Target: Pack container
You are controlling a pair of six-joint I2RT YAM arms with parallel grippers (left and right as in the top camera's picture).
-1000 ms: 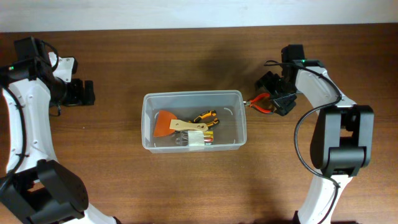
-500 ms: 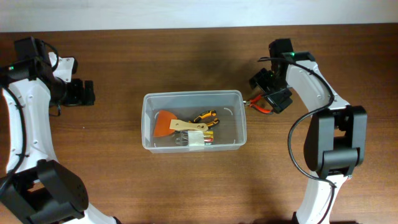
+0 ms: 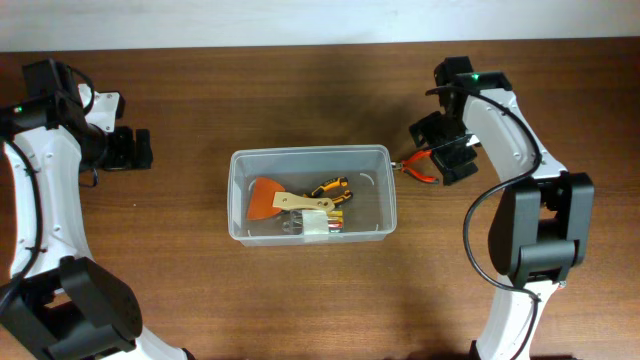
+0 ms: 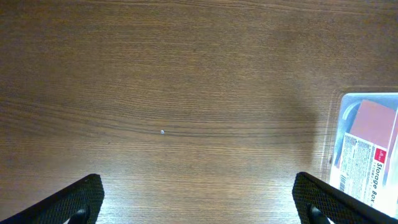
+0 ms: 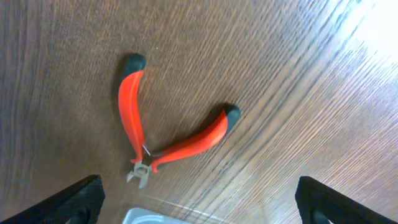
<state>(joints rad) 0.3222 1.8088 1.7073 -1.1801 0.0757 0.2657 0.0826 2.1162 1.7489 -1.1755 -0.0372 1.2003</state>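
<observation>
Right fingers (image 5: pixel 78 200) spread wide above red pliers (image 5: pixel 186 144) lying on the tabletop (image 3: pixel 300 290) just beside the container (image 3: pixel 310 152). Left fingers (image 4: pixel 79 199), also wide, hold nothing.

The container (image 3: pixel 310 151) is a clear, colourless rectangular plastic tub with rounded corners and a thin rim. It stands upright with no lid, near the centre of the wooden table (image 3: pixel 300 300), its long sides running left to right. It is partly filled. An orange-bladed scraper (image 3: pixel 262 198) with a pale wooden handle, a yellow-and-black tool (image 3: pixel 330 187) and a small clear case (image 3: pixel 318 226) lie on its floor.
</observation>
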